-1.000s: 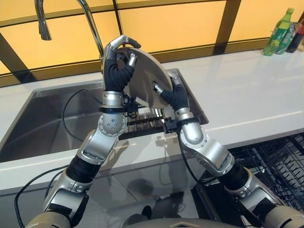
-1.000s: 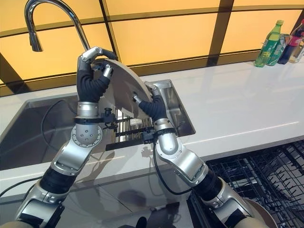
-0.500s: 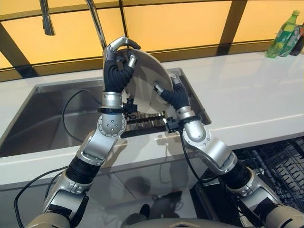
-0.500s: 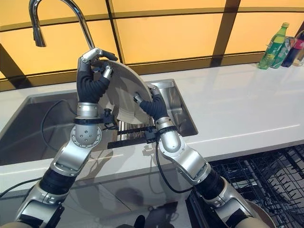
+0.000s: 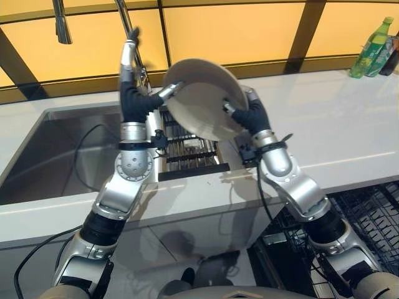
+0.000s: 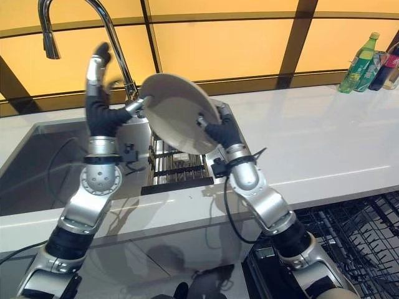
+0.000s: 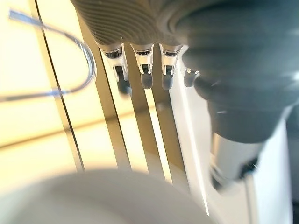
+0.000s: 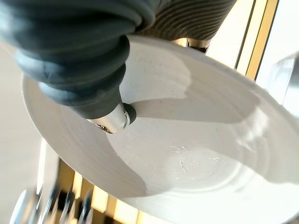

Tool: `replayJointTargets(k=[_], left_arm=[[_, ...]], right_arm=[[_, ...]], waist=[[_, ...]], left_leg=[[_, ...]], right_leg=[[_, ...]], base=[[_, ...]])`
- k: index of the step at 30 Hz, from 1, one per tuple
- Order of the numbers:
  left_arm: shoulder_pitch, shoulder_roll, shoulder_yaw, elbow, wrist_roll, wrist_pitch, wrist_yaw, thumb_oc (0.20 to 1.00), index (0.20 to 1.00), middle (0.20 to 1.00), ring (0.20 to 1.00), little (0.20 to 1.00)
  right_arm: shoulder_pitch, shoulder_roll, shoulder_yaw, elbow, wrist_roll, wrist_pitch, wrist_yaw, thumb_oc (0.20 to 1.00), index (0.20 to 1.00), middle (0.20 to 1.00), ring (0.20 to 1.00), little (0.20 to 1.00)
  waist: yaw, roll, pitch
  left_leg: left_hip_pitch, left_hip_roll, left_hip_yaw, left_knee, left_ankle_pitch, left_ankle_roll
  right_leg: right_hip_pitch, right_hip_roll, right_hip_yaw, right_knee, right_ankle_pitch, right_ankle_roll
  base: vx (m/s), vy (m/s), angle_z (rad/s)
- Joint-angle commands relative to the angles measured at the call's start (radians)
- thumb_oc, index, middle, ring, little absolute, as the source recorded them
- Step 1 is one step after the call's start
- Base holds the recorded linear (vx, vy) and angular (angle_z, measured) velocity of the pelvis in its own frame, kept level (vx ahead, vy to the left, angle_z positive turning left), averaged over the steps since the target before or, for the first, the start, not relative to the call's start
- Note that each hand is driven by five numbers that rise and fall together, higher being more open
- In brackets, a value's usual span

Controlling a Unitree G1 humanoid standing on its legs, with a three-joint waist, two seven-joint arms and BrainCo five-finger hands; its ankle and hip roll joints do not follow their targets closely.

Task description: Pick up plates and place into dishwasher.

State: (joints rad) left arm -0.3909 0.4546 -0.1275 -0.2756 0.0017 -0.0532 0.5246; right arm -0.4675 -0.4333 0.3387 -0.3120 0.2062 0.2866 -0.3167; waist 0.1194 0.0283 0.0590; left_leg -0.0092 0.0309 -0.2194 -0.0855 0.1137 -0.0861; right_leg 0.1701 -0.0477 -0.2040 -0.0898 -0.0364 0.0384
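The right robot hand [image 5: 248, 115] is clamped on the plate [image 5: 201, 98] above the sink [image 5: 56, 149]; at the plate's 9 o'clock the left robot hand [image 5: 132, 93] has its fingers apart.

— What sort of premises do we record here?
— A kitchen. We note a stainless sink [image 5: 56, 156] set into a white countertop [image 5: 324, 124], a gooseneck faucet [image 6: 93, 25] above it, a drying rack [image 6: 177, 168] at the basin, bottles [image 5: 371, 40] on the counter, and an open dishwasher rack [image 5: 368, 215] below.
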Motion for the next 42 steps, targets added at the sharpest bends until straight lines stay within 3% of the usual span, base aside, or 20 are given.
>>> replayJointTargets(k=[1,9,17,29,34,42], left_arm=[[0.027,0.051,0.09,-0.008,-0.048,-0.084,0.066,1.0,1.0,1.0,1.0,1.0],[0.166,0.062,0.265,0.002,-0.098,-0.149,0.141,1.0,1.0,1.0,1.0,1.0],[0.27,0.105,0.37,0.026,-0.139,-0.155,0.114,1.0,1.0,1.0,1.0,1.0],[0.377,0.149,0.449,0.173,-0.144,-0.095,-0.029,1.0,1.0,1.0,1.0,1.0],[0.394,0.144,0.453,0.275,-0.144,-0.066,-0.061,1.0,1.0,1.0,1.0,1.0],[0.402,0.129,0.456,0.356,-0.126,-0.08,-0.071,1.0,1.0,1.0,1.0,1.0]], right_arm=[[0.032,-0.026,-0.093,-0.123,-0.061,-0.106,0.053,0.2,0.2,0.2,0.2,0.2],[0.183,-0.114,-0.261,-0.107,-0.125,-0.148,0.095,0.2,0.2,0.2,0.2,0.2],[0.327,-0.205,-0.45,-0.065,-0.204,-0.189,0.05,0.2,0.2,0.2,0.2,0.2],[0.49,-0.283,-0.677,0.06,-0.287,-0.2,-0.012,0.2,0.2,0.2,0.2,0.2],[0.531,-0.273,-0.723,0.119,-0.327,-0.194,-0.062,0.2,0.2,0.2,0.2,0.2],[0.548,-0.263,-0.744,0.219,-0.377,-0.197,-0.16,0.2,0.2,0.2,0.2,0.2]], waist=[[-0.016,-0.02,-0.062],[-0.045,-0.026,-0.064],[-0.095,-0.034,-0.058],[-0.184,-0.042,-0.046],[-0.202,-0.039,-0.036],[-0.209,-0.022,0.01]], left_leg=[[-0.002,0.031,0.007,-0.002,0.004,-0.006],[0.004,0.046,0.04,-0.002,0.002,-0.012],[0.018,0.065,0.088,-0.002,-0.01,-0.011],[0.062,0.11,0.2,-0.002,-0.027,-0.014],[0.063,0.12,0.22,-0.002,-0.024,-0.017],[0.036,0.136,0.219,0.003,-0.011,-0.022]], right_leg=[[-0.058,-0.036,0.034,0.074,0.022,0.024],[-0.063,-0.026,0.067,0.071,0.026,0.018],[-0.08,-0.014,0.128,0.072,0.033,0.016],[-0.096,-0.006,0.213,0.054,0.062,0.022],[-0.103,-0.007,0.228,0.047,0.071,0.026],[-0.145,-0.001,0.238,0.069,0.07,0.023]], base=[[0.0,0.0,0.0],[0.0,0.0,-0.04],[0.0,-0.034,-0.18],[-0.01,-0.069,-0.38],[0.01,-0.066,-0.21],[-0.02,-0.058,-0.05]])
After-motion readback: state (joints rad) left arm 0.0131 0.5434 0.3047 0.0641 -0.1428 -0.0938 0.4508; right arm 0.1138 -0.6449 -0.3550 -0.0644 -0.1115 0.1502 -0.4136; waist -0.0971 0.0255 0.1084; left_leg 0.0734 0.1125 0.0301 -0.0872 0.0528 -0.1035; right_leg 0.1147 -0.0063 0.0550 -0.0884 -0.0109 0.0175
